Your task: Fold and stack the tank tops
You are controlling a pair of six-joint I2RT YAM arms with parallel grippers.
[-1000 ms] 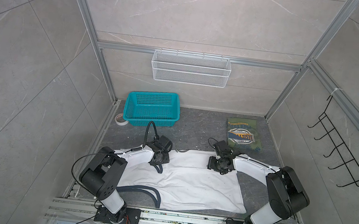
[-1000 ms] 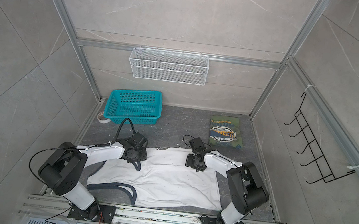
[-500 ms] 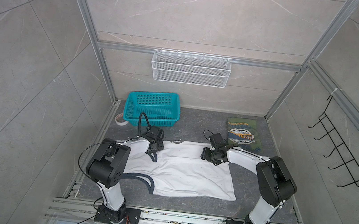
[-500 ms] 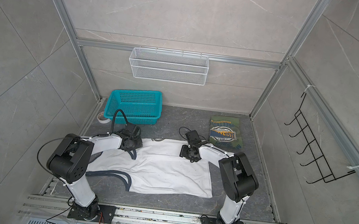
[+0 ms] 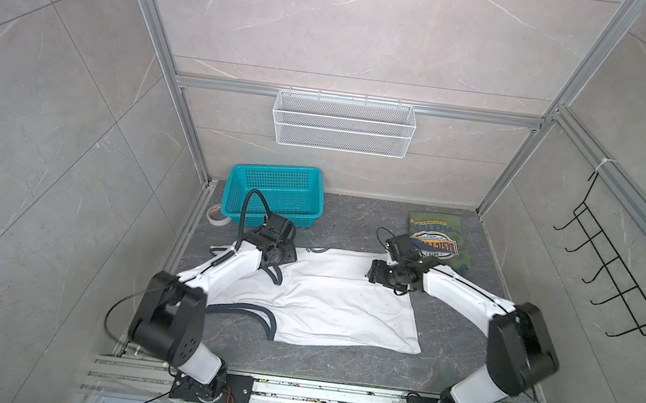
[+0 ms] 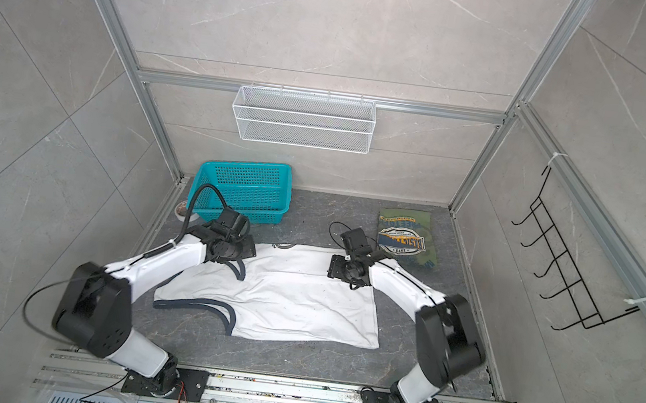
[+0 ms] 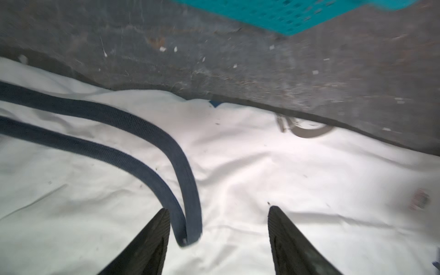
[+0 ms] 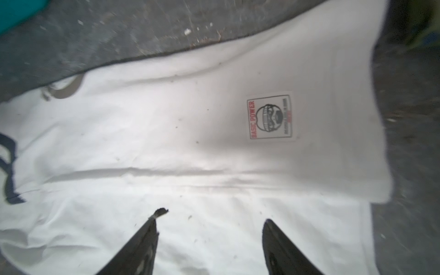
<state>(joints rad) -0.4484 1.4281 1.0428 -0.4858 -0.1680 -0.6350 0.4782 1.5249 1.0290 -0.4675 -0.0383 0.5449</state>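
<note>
White arm links (image 5: 229,266), black joint housings (image 5: 168,321), looped black cables (image 5: 242,213), tapered black claw fingers (image 7: 147,242)

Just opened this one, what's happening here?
Tank tops are being folded. The white top lies flat, apparently doubled over, with the left hand and right hand both open over its far edge, gripping nothing. The olive top sits folded at the far right; the two are not yet stacked.

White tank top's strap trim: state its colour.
Dark navy blue. The trim on the white tank top shows best in the left wrist view.
</note>
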